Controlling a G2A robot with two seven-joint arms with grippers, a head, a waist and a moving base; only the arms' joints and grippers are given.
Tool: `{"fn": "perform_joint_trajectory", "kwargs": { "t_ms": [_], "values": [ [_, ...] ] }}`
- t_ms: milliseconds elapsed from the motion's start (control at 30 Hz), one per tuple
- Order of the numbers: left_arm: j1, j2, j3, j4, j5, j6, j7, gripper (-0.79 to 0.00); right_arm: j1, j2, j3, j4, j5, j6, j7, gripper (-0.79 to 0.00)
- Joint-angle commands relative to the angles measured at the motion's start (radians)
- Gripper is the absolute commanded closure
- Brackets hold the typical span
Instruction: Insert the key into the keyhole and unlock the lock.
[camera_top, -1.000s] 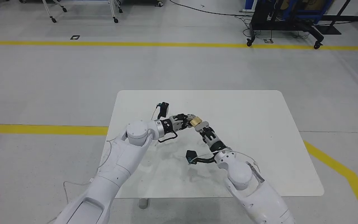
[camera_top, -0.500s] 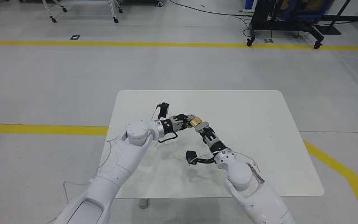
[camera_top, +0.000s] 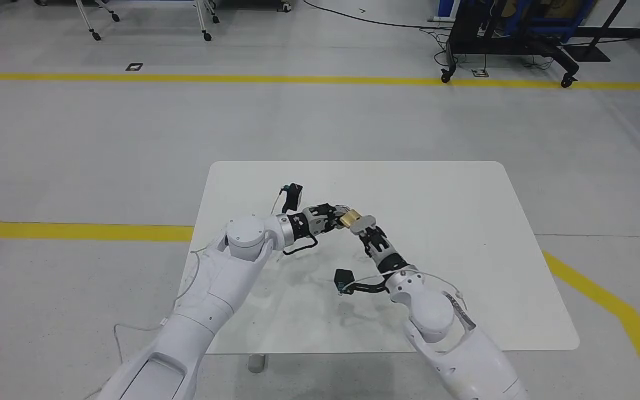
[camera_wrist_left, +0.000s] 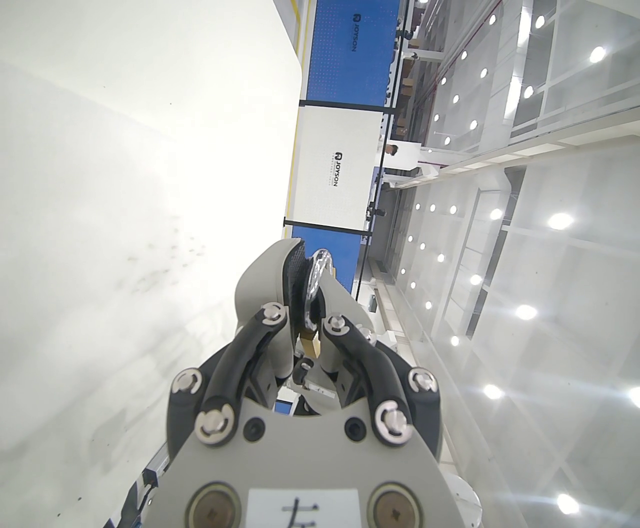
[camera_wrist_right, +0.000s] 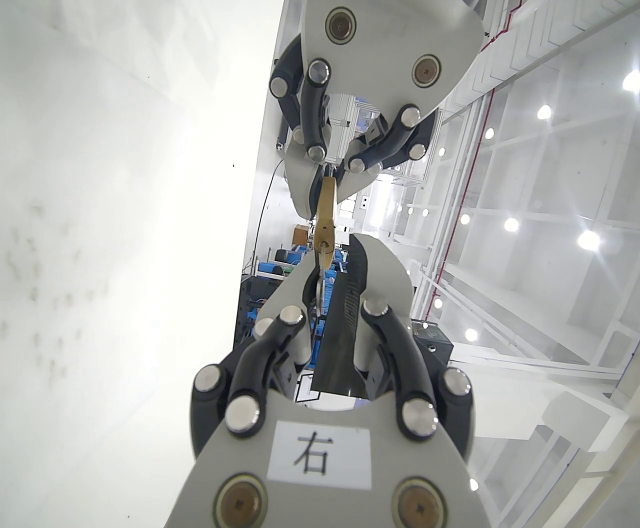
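Lock: we see the brass lock (camera_wrist_right: 327, 210) held in the air above the white counter (camera_top: 450, 200), over its left-middle part, between the two arms.
Key: the silver key (camera_wrist_right: 320, 287) lines up with the lock, and its tip meets the lock's near end; we cannot tell how deep it sits.
Left gripper: the left gripper (camera_top: 336, 214) has its fingers (camera_wrist_left: 260, 295) narrowed onto the lock. The brass body juts out past the tips toward the other arm.
Right gripper: the right gripper (camera_wrist_right: 332, 257) faces the left one, tip to tip. Its fingers (camera_wrist_right: 390, 270) are parted a little around the flat head of the key.
Counter: we make out faint grey smudges on its surface beside the grippers.
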Motion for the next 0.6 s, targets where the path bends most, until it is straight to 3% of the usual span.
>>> {"fn": "perform_joint_trajectory", "kwargs": {
  "t_ms": [0,133,433,567],
  "values": [
    [0.0,0.0,0.0,0.0,-0.002,0.0,-0.001,0.0,-0.002,0.0,0.002,-0.001,0.002,0.001,-0.001,-0.206],
    [-0.001,-0.001,0.001,0.002,-0.001,-0.001,0.001,0.0,-0.004,0.0,0.005,-0.002,0.001,-0.001,-0.004,-0.256],
    [-0.001,-0.001,0.002,0.003,0.002,-0.002,-0.001,0.0,-0.003,-0.002,0.009,-0.006,0.017,-0.016,-0.009,-0.219],
    [-0.002,-0.001,0.002,0.004,0.002,-0.002,-0.001,0.0,-0.002,-0.002,0.012,-0.007,0.023,-0.029,-0.013,-0.24]
  ]
}}
